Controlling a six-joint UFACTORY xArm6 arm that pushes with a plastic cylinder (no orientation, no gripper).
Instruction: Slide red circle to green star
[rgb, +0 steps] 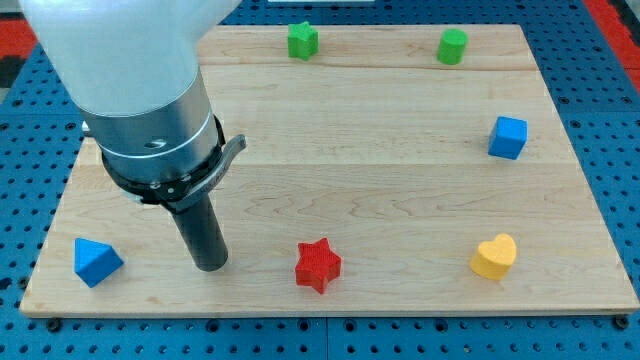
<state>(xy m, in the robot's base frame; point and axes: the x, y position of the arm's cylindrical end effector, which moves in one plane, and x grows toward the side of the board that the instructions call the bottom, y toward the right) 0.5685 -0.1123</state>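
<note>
While my tip rests between blue triangle, red star, green star far.

Pale smooth wooden board

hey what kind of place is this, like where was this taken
Probably a robotics lab bench: a wooden board lies on a blue perforated table, small coloured blocks like the red star are scattered on it, and a robot arm reaches over.

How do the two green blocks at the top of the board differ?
The green star has points; the green cylinder is round with a flat top. The star sits toward the view's left, the cylinder toward the right. Both are green, similar in size, and far from my tip.
</note>
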